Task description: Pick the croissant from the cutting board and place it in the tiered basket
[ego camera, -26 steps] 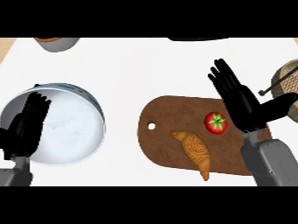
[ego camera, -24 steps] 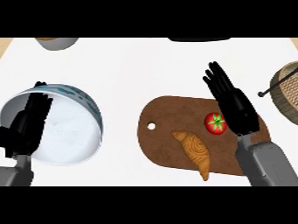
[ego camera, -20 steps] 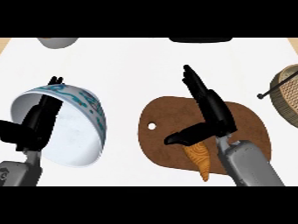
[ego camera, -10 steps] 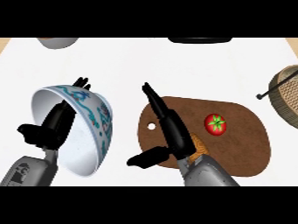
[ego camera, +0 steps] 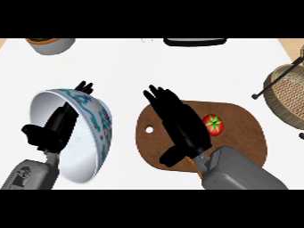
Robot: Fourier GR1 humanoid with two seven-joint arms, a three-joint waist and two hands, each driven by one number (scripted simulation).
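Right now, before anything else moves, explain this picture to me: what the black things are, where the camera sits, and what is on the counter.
The camera sits at the robot's head and looks steeply down at a white counter. The two grey forearms coming in from the lower edge belong to the robot, and each ends in a black hand.

The right hand lies over a brown cutting board, fingers straight, so it holds nothing that shows. A red tomato lies on the board beside it. The croissant is mostly hidden under the hand and forearm; only a small orange bit shows.

The left hand shows at a large white bowl with a blue pattern, which is tilted up on its side.

At the right edge stands the wicker tiered basket. Along the far edge are a small grey bowl and a dark object.
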